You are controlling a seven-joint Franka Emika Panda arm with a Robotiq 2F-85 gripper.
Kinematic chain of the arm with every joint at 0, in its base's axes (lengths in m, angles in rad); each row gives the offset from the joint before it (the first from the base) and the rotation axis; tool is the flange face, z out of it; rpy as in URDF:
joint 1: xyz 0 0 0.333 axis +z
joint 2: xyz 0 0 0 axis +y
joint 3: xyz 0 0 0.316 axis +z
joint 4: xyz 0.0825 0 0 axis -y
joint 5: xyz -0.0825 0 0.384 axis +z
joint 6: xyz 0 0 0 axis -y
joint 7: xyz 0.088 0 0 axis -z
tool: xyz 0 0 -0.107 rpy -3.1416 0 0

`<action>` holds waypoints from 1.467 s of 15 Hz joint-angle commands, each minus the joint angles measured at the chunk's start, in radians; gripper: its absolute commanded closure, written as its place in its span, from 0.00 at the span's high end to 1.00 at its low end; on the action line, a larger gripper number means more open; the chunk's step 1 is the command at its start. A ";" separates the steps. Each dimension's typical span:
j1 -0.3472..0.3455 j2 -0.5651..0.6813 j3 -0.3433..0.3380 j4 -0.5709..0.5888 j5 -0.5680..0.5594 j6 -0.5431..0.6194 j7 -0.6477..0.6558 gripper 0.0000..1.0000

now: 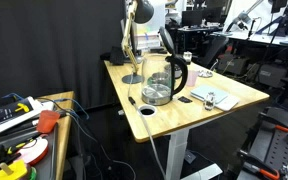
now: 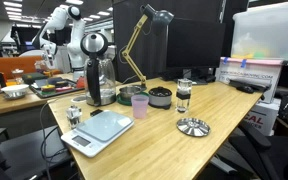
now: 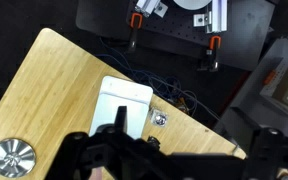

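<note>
Gripper (image 3: 159, 160) hovers above the white scale (image 3: 124, 105), jaws spread wide and empty.
Seemingly the approach step: the scale lies mid-frame on the wooden table (image 3: 44, 90); next calls for a centred descent.

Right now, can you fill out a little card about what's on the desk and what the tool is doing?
Place: wooden desk
Robot part: tool, open, holding nothing, up above the desk
Closest thing below it: white scale
Also on the desk: glass jug, pink cup, metal dish, desk lamp
</note>
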 commanded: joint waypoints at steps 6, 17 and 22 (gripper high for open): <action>0.003 -0.006 0.057 -0.022 0.040 0.095 0.078 1.00; 0.109 0.043 0.321 -0.063 0.067 0.321 0.390 1.00; 0.105 0.037 0.310 -0.063 0.067 0.320 0.387 1.00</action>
